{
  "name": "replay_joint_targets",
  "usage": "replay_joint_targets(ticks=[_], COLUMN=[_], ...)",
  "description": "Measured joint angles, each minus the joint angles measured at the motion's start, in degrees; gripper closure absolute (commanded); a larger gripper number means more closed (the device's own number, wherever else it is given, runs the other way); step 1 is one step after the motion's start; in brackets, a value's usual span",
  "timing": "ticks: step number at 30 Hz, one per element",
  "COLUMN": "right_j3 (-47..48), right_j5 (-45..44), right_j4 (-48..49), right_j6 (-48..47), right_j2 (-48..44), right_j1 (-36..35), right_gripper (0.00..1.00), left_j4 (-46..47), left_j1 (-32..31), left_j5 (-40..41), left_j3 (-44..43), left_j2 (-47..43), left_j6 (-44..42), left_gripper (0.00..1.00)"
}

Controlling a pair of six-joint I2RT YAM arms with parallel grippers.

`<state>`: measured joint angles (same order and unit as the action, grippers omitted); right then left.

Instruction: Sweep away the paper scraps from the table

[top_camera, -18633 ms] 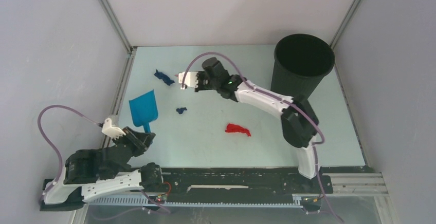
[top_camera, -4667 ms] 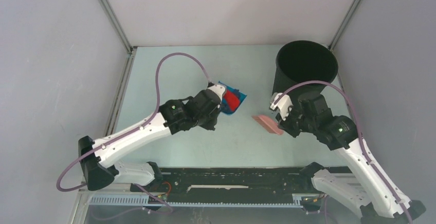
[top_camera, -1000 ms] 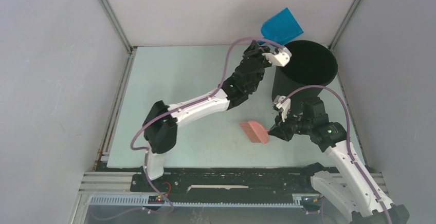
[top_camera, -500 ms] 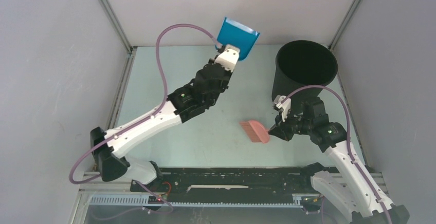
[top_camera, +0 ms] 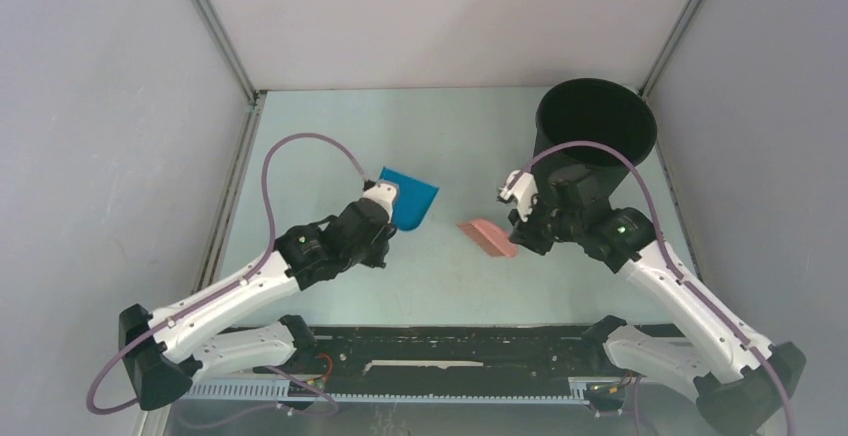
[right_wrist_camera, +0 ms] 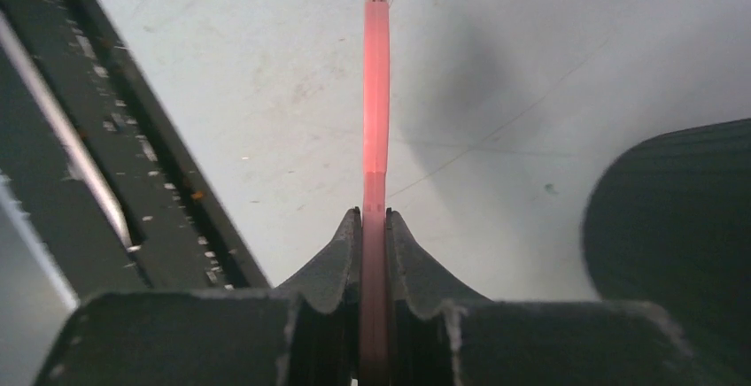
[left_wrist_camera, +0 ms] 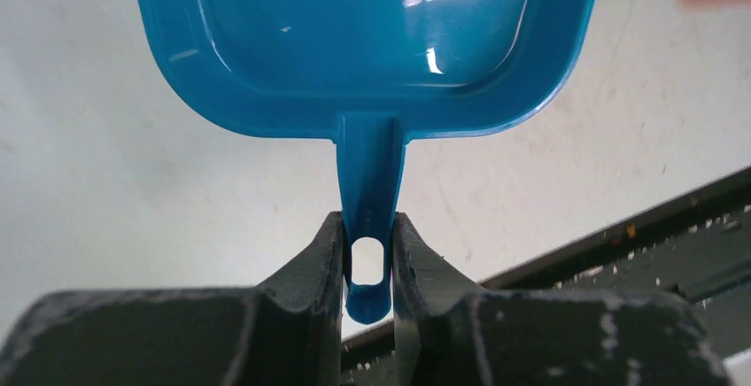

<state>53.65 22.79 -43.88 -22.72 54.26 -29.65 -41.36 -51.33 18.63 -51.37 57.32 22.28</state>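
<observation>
No paper scraps show in any view. The blue dustpan (top_camera: 410, 199) hangs low over the pale green table (top_camera: 320, 136), left of centre, and its tray (left_wrist_camera: 367, 41) is empty. My left gripper (top_camera: 384, 214) is shut on the dustpan's handle (left_wrist_camera: 369, 182), with the left gripper (left_wrist_camera: 367, 258) pinching the handle at its hanging hole. Right of centre, my right gripper (top_camera: 517, 236) is shut on the pink hand brush (top_camera: 487, 237). In the right wrist view the brush (right_wrist_camera: 375, 94) stands edge-on, running straight out from the right gripper (right_wrist_camera: 374, 227).
A tall black bin (top_camera: 595, 136) stands at the back right, close behind my right arm, and its ribbed wall (right_wrist_camera: 673, 218) fills the right side of the right wrist view. The black base rail (top_camera: 450, 341) runs along the near edge.
My left arm has swung the dustpan from high beside the bin, across the back, down over the table left of centre. The right gripper has shifted the brush slightly left and farther back.
</observation>
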Motion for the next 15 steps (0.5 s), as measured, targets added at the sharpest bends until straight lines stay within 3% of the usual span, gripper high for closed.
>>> replay_joint_targets(ticks=[5, 11, 15], right_j3=[5.01, 7.67, 7.69], right_j5=[-15.72, -34.34, -41.94], right_j4=[1.25, 6.29, 8.76], right_j6=[-4.44, -10.67, -12.79], right_j2=[6.25, 16.37, 22.10], right_j1=[-8.94, -14.67, -17.92], right_gripper=[1.00, 1.00, 1.00], left_j4=[-3.39, -2.56, -0.46], left_j1=[0.13, 1.79, 2.19], left_j5=[-4.15, -7.04, -9.49], left_j3=[4.68, 8.22, 9.09], left_j2=[0.31, 9.75, 13.18], left_j6=[5.55, 7.87, 7.89], left_gripper=[0.91, 0.91, 0.88])
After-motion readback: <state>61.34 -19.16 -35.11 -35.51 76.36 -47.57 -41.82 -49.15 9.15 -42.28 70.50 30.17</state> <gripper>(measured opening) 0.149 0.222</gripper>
